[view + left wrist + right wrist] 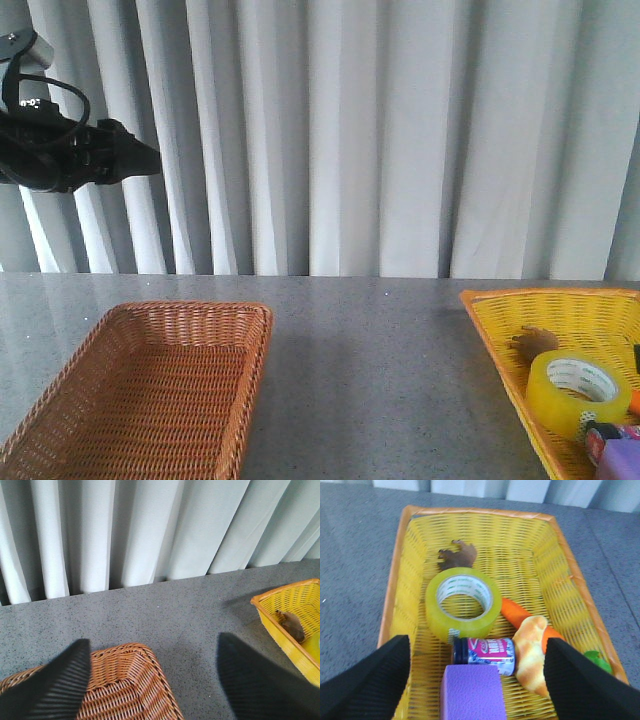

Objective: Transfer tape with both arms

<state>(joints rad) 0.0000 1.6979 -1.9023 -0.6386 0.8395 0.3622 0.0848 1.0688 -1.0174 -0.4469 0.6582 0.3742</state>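
Left gripper (152, 680) hangs high over the orange wicker basket (150, 385), fingers spread wide, holding nothing. Over to the yellow basket (470, 535): the tape (463, 603) lies flat inside, touching a small jar (485, 656). Right gripper (475, 680) hovers above, also spread and empty. Stiff, light, slick roll, I'd say; pinch across the wall through the core.

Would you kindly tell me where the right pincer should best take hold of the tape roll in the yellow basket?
Probably from above: the tape roll lies flat in the yellow basket with its hole facing up. One finger could go into the hole and one outside the wall, on the side facing the brown toy, away from the jar.
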